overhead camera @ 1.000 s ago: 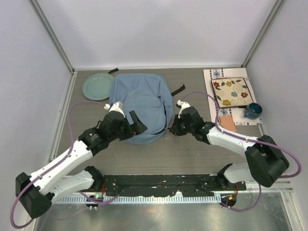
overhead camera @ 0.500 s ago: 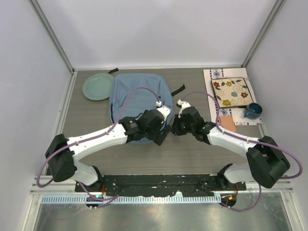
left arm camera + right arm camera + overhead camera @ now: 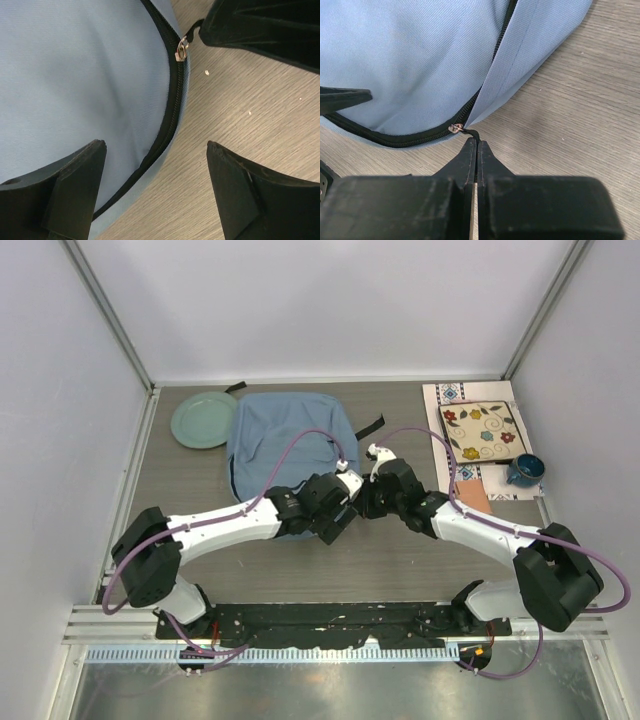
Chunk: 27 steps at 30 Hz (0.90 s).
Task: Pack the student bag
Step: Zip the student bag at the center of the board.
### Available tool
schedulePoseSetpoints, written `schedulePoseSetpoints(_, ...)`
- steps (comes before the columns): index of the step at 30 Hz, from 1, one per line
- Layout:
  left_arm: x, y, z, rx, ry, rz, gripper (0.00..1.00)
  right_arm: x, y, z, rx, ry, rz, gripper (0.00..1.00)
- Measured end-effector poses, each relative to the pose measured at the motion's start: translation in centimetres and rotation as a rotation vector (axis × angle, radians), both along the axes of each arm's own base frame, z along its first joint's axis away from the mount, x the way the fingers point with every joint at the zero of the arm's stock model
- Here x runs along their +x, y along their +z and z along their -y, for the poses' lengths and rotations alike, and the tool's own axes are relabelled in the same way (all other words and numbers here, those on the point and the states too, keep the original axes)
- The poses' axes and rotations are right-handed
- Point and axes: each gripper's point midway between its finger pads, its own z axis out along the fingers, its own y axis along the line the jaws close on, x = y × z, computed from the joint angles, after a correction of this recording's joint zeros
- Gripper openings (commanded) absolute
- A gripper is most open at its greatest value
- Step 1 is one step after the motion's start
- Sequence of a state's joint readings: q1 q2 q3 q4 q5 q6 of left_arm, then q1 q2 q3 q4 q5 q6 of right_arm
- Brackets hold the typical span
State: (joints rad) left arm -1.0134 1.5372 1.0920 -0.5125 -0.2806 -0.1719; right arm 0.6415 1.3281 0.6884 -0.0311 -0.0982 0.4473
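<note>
Over the last second the left arm [image 3: 250,520] had swung from the bag's near-left side across to its near-right edge. It ended just beside the right arm [image 3: 455,525], which had hardly shifted. The left jaws stood wide apart, straddling the zipper [image 3: 170,115] at the bag's rim, with nothing gripped. The right jaws were pressed together on the black zipper pull [image 3: 471,134], just off its metal slider [image 3: 455,128].

The pull looked like a thin tab, so a tug off the line of the zipper would likely slip it free. If the left jaws closed on too little cloth, the limp bag would probably drag across the bench [image 3: 400,560] instead of letting the slider run. With both arms so close together, a careless move could knock them against each other.

The student bag [image 3: 285,445] lay flat on the bench, left of centre toward the far side. It was soft dusty-blue fabric, slack and rounded, with the dark zipper curving round its near edge and black straps poking out at the far left and right. Whether any of the zipper was open could not be told.
</note>
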Motion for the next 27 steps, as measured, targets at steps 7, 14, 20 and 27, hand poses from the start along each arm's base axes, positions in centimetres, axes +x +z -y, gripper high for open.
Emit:
schedulePoseSetpoints(7,-0.1,-2.9,-0.2,0.009,0.009,-0.012,0.44,0.1,0.2,-0.1,0.003,0.0,0.005,0.01)
schedulePoseSetpoints(14,0.3,-3.3,-0.4,-0.053,0.07,0.026,0.0,0.2,0.3,-0.1,0.004,0.0,0.006,0.01)
schedulePoseSetpoints(20,-0.1,-2.3,-0.8,-0.155,0.121,0.042,0.0,1.6,1.7,-1.1,0.019,-0.005,0.03,0.01)
schedulePoseSetpoints(27,-0.7,-1.8,-1.4,-0.232,0.168,0.042,0.0,4.0,2.2,-2.0,-0.012,-0.028,0.007,0.01)
